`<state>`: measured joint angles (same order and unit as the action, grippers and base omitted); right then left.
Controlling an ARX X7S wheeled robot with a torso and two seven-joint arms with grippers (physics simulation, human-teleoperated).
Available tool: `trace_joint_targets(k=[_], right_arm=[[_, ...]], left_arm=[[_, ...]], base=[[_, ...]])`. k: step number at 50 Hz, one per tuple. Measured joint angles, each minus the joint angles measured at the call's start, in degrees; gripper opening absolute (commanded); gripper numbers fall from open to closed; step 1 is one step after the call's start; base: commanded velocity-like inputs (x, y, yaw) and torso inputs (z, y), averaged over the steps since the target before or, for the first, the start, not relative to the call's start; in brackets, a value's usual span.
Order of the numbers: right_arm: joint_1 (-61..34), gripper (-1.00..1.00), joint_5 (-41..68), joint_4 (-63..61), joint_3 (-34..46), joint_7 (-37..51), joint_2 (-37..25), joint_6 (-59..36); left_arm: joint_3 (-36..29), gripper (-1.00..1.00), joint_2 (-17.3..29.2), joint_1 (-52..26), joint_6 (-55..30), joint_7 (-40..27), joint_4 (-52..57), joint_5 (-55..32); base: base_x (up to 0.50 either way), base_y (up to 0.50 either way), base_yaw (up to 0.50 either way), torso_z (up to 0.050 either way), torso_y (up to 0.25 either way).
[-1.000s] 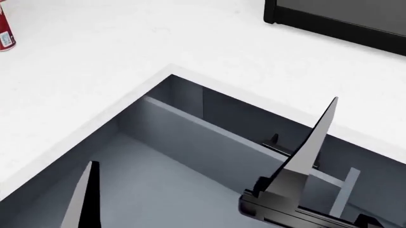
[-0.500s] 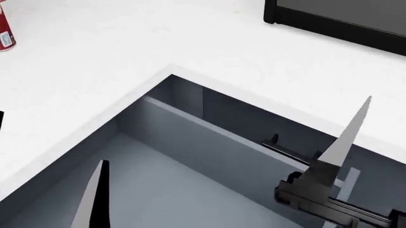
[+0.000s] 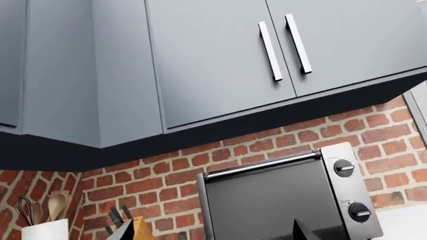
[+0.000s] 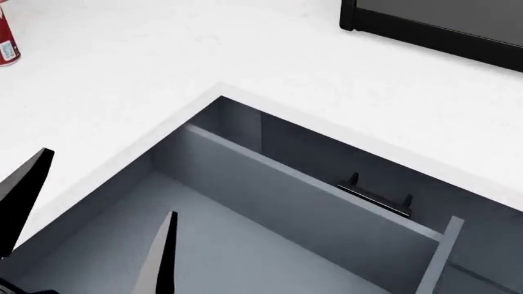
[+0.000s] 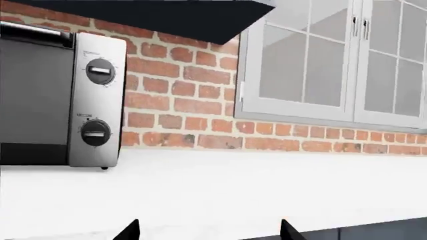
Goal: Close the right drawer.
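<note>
Right drawer [image 4: 245,245] stands pulled out below the white countertop [image 4: 163,73], slate blue-grey, filling the lower centre of the head view. Its long axis runs diagonally in that view, from upper left down to lower right, following the top edge of the long side wall. Dark bar handle [image 4: 378,197] sits on the cabinet front beyond the drawer, lying along the same diagonal, its two posts showing above the side wall's edge. The grey front panel [image 4: 437,257] meets the side wall at lower right. Inside floor is plain grey. Left gripper [image 4: 86,214] is at lower left of the head view, one black finger [image 4: 21,196] over the counter edge and the other finger [image 4: 159,257] over the drawer interior, spread wide apart, gripping nothing. The right gripper [image 5: 208,231] is out of the head view; in the right wrist view only two dark tips show, well apart, nothing between them. Red can [image 4: 7,40] on the counter at far left. Black oven edge [image 4: 425,24] at top right. The left wrist view shows the toaster oven [image 3: 287,200] with two knobs, a brick wall [image 3: 133,185], grey upper cabinets [image 3: 213,60], a knife block [image 3: 137,229] and a utensil holder [image 3: 43,230]. The right wrist view shows a white-framed window [image 5: 327,65].
</note>
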<state>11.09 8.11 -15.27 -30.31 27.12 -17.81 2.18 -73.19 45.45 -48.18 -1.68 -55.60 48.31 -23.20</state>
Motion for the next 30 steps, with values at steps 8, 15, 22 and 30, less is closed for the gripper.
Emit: trace_joint_targets(k=[8, 15, 22, 30], right_arm=[[-1.4, 1.00, 0.9, 18.6, -2.2, -1.9, 0.6, 7.7], [-5.6, 1.00, 0.0, 37.0, -2.1, -3.6, 0.0, 15.6], [-13.8, 1.00, -1.2, 61.5, -0.9, -6.4, -1.6, 26.7], [-21.6, 1.00, -3.8, 77.5, 1.2, -8.4, -1.6, 32.7]], left_arm=[[-0.2, 1.00, -0.2, 0.4, 0.1, 0.1, -0.3, 0.3], [-0.3, 1.00, -0.2, 0.6, 0.1, 0.2, -0.3, 0.5], [-0.4, 1.00, -0.2, 0.6, -0.2, 0.2, 0.0, 0.5], [-0.4, 1.00, -0.1, 0.8, -0.3, 0.2, 0.4, 0.7]], base=[[0.00, 0.00, 0.00, 0.000, 0.000], [0.00, 0.00, 0.00, 0.000, 0.000], [0.00, 0.00, 0.00, 0.000, 0.000], [0.00, 0.00, 0.00, 0.000, 0.000]])
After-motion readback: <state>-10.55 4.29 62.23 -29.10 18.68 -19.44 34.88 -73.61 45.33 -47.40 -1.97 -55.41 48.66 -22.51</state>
